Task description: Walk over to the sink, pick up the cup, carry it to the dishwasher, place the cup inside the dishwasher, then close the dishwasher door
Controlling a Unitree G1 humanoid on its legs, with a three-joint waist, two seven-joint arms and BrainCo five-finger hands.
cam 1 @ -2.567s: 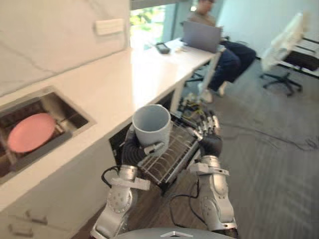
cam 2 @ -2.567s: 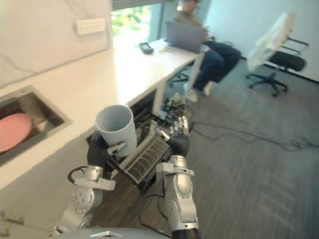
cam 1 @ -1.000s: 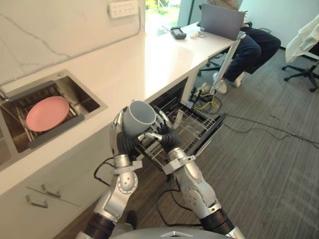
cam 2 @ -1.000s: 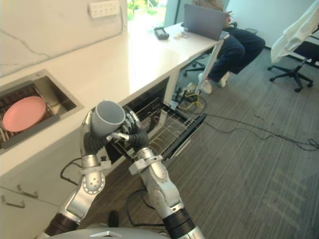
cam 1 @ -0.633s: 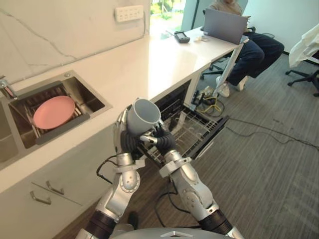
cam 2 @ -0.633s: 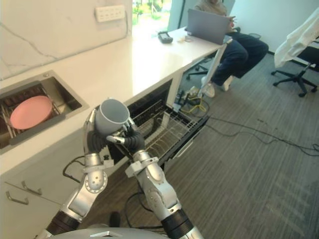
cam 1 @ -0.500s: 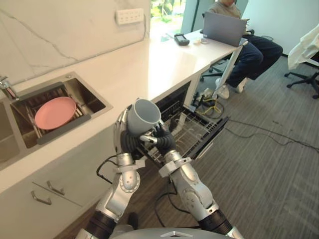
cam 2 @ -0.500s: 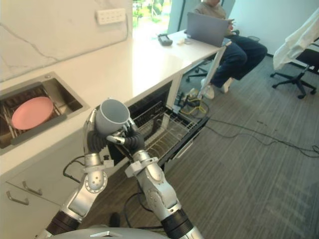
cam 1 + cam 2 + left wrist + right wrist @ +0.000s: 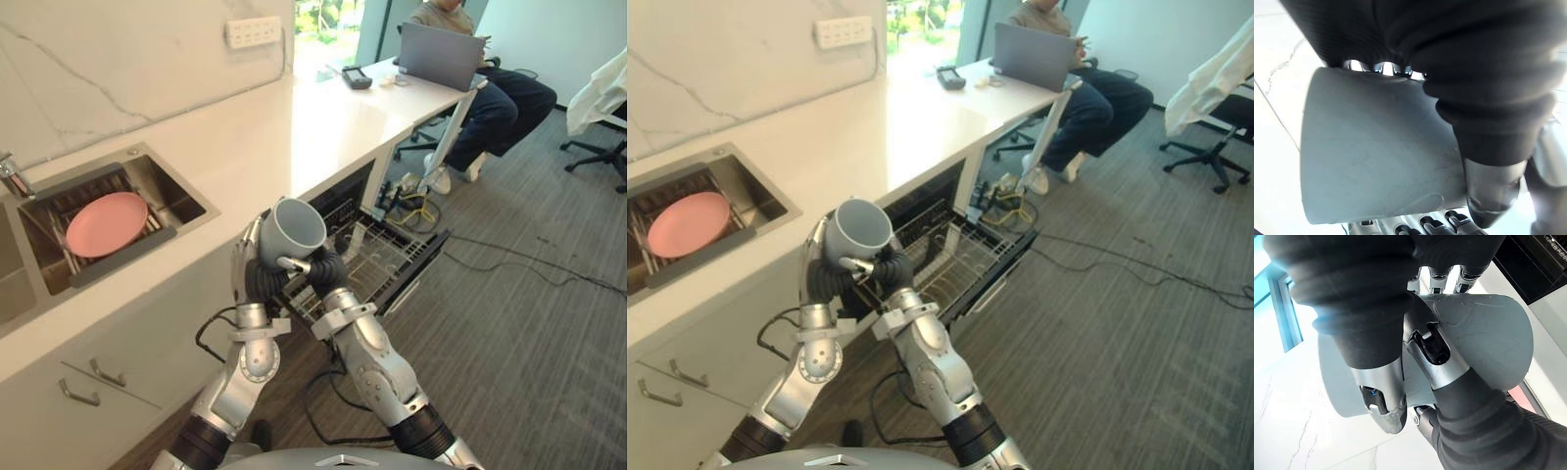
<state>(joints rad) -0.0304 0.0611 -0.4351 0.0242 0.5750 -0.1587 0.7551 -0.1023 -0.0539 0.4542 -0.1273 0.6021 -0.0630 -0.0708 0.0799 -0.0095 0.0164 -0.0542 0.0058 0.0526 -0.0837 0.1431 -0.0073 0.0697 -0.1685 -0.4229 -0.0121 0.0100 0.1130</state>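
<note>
A grey cup (image 9: 297, 227) is held up in front of me, tilted, its mouth facing up and toward the counter. My left hand (image 9: 253, 281) grips it from the sink side, fingers curled round its wall (image 9: 1376, 156). My right hand (image 9: 324, 267) rests open against its other side, with the thumb (image 9: 1434, 351) lying across the cup (image 9: 1488, 338). Just beyond and below the cup, the dishwasher (image 9: 387, 262) stands open under the counter, its wire rack pulled out over the lowered door.
A sink (image 9: 171, 186) to the left holds a pink plate (image 9: 103, 223). The white counter (image 9: 294, 127) runs away from me to a person with a laptop (image 9: 446, 54). An office chair (image 9: 602, 93) stands at the far right on grey carpet (image 9: 529, 343).
My right hand has joined the left on the cup. Since half a second ago both hands have carried the cup slightly right, toward the open dishwasher, and tipped it a little more.
</note>
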